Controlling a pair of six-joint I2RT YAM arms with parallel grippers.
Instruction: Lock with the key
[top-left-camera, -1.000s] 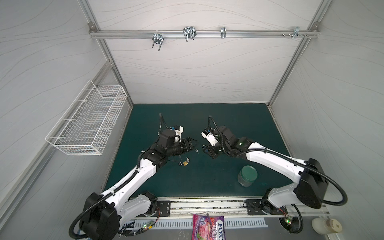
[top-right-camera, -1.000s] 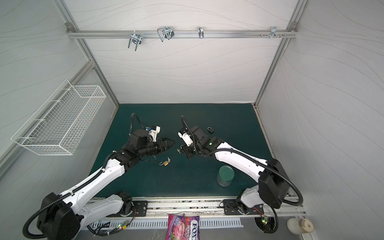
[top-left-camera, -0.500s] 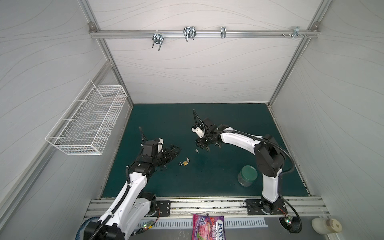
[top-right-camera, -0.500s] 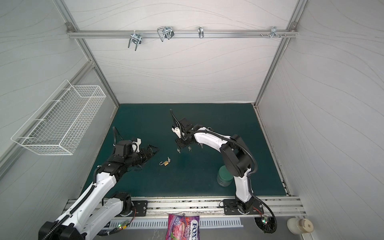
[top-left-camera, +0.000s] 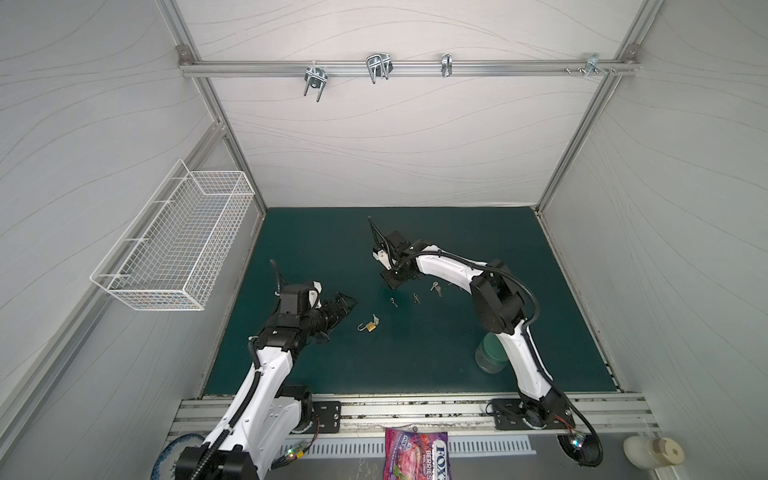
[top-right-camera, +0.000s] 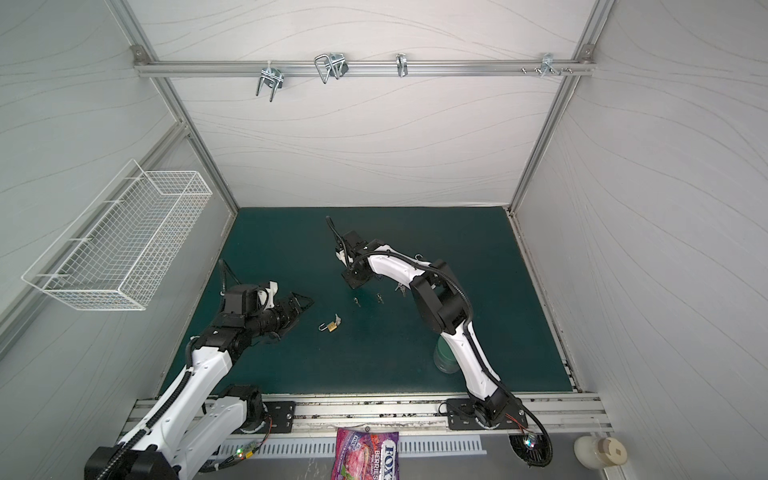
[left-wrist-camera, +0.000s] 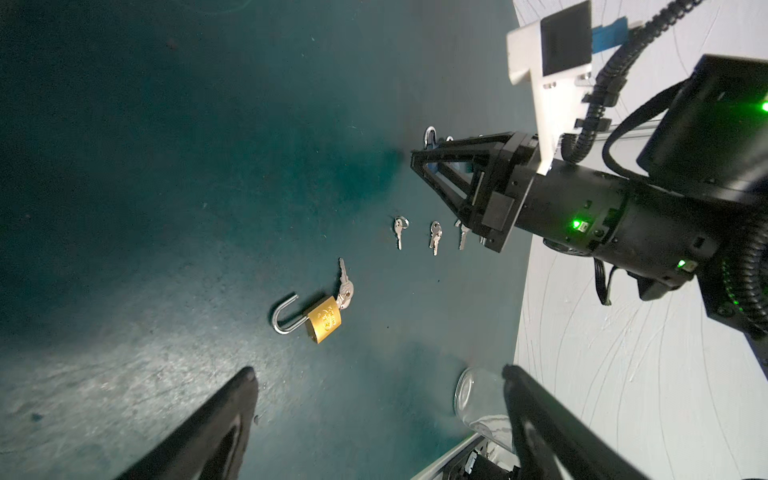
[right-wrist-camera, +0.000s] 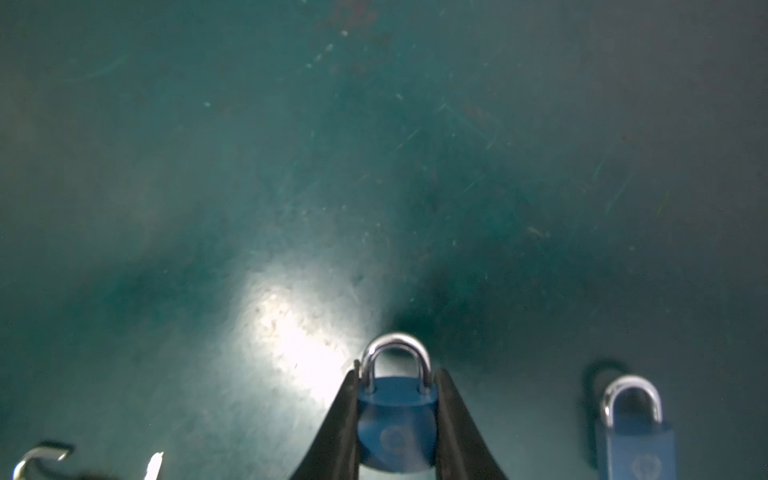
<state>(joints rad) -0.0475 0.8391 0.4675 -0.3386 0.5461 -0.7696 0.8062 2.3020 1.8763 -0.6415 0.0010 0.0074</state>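
Observation:
A brass padlock lies on the green mat with its shackle swung open and a silver key in its keyhole. My left gripper stands open and empty a short way left of it. Further back at mid-table, my right gripper is shut on a blue padlock, whose shackle is closed and sticks out past the fingertips.
Three loose keys lie on the mat in front of and to the right of the right gripper. Another blue padlock lies beside the held one. A green-lidded jar stands front right. A wire basket hangs on the left wall.
My left arm has pulled back to the left, away from the brass padlock, and its jaws have opened wide. The right gripper has moved toward the back, still shut.

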